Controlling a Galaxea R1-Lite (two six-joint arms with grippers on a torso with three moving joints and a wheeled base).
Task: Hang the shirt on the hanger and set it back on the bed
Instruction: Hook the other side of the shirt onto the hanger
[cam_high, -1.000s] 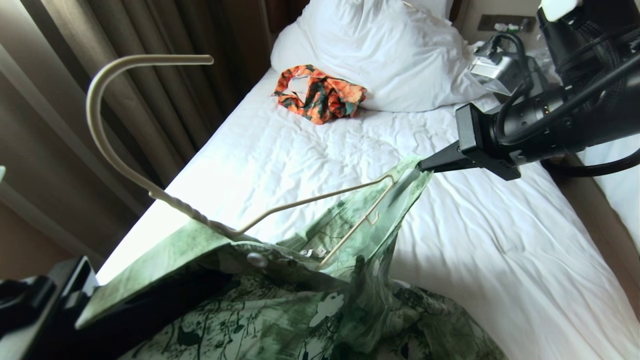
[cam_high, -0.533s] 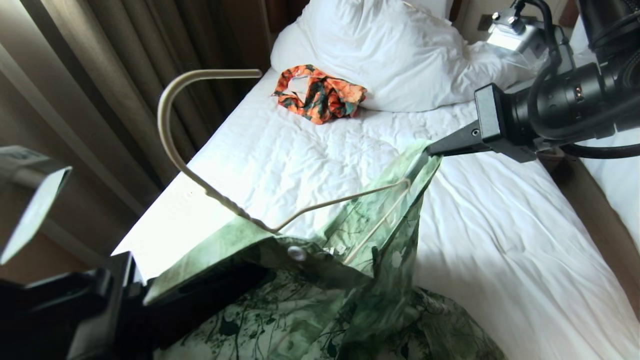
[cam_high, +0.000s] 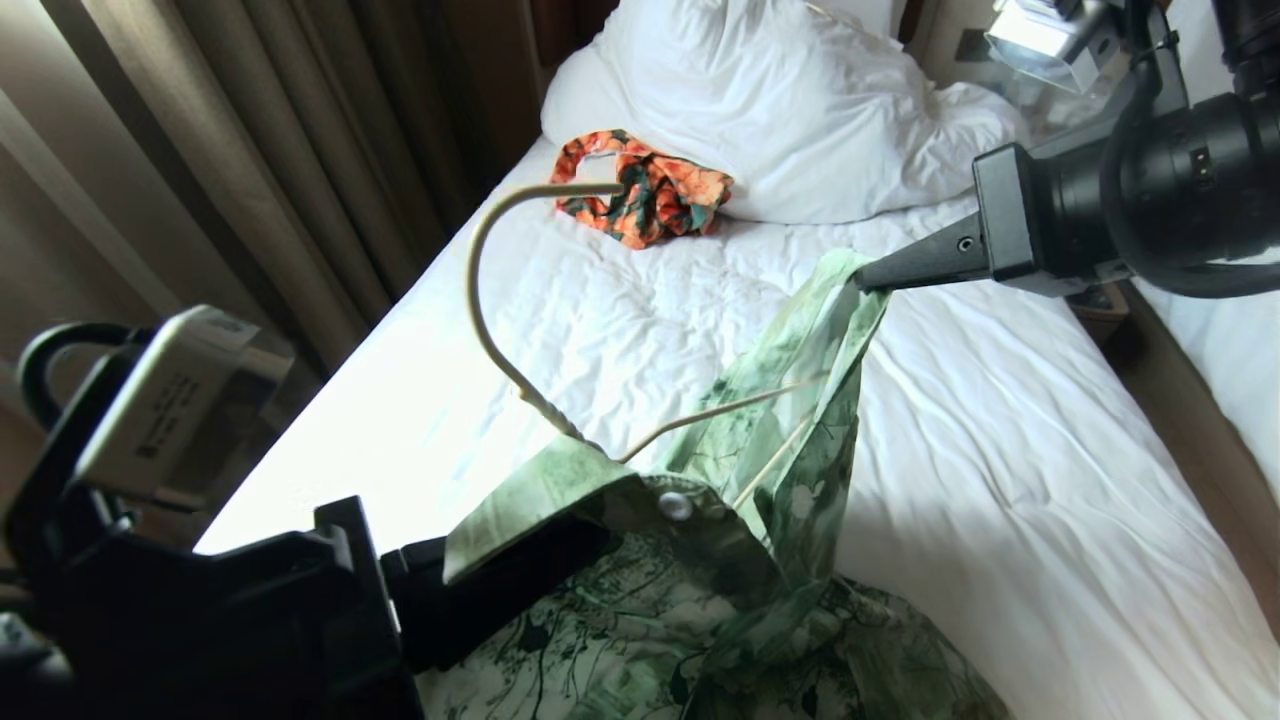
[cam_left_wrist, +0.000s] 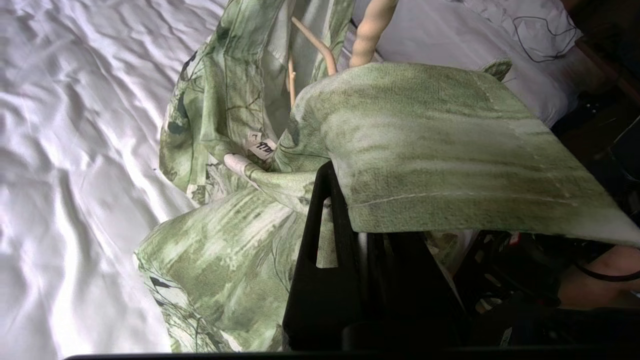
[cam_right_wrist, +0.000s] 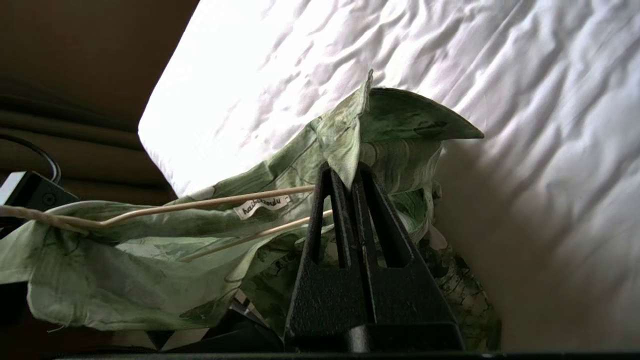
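Note:
The light-green leaf-print shirt (cam_high: 700, 620) hangs bunched over the near end of the bed (cam_high: 1000, 480). The cream wire hanger (cam_high: 480, 290) sits inside it, with its hook rising out of the collar. My left gripper (cam_high: 560, 540) is shut under the draped collar (cam_left_wrist: 450, 150), at the base of the hanger's neck (cam_left_wrist: 370, 30). Its tips are hidden by cloth. My right gripper (cam_high: 862, 283) is shut on the shirt's raised edge (cam_right_wrist: 345, 150), pulling it up taut beside the hanger's wires (cam_right_wrist: 200, 204).
An orange-and-green garment (cam_high: 645, 195) lies by the big white pillow (cam_high: 780, 110) at the head of the bed. Curtains (cam_high: 250, 150) hang along the bed's left side. A second white bed (cam_high: 1240, 370) stands to the right across a narrow gap.
My left gripper has swung right and further into view, carrying the collar and hanger with it. My right gripper has risen, stretching the shirt's edge higher.

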